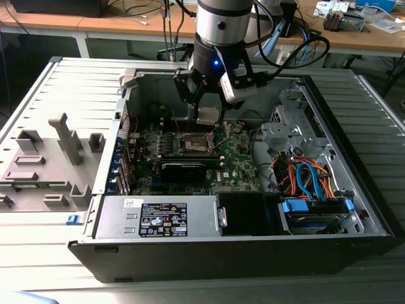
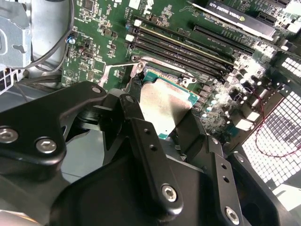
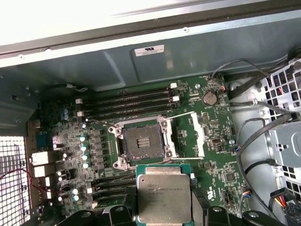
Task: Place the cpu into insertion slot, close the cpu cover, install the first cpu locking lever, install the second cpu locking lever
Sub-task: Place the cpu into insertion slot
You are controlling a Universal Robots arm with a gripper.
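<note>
Grips the cpu (image 3: 164, 193) by opposite edges between the gripper (image 1: 207, 114) jaws. Hangs above the motherboard (image 3: 225, 160), with the bare insertion slot (image 3: 141, 141) below and just beyond the jaws, cpu cover (image 3: 199, 135) flipped open.

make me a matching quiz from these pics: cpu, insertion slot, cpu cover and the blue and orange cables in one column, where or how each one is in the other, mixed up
Things:
1. cpu
2. insertion slot
3. cpu cover
4. blue and orange cables

States:
A. swung open, off the slot
B. at the exterior view's right, away from the slot
C. clamped in the gripper, not yet seated
D. uncovered, nothing seated in it

Pairs: 1-C, 2-D, 3-A, 4-B
</note>
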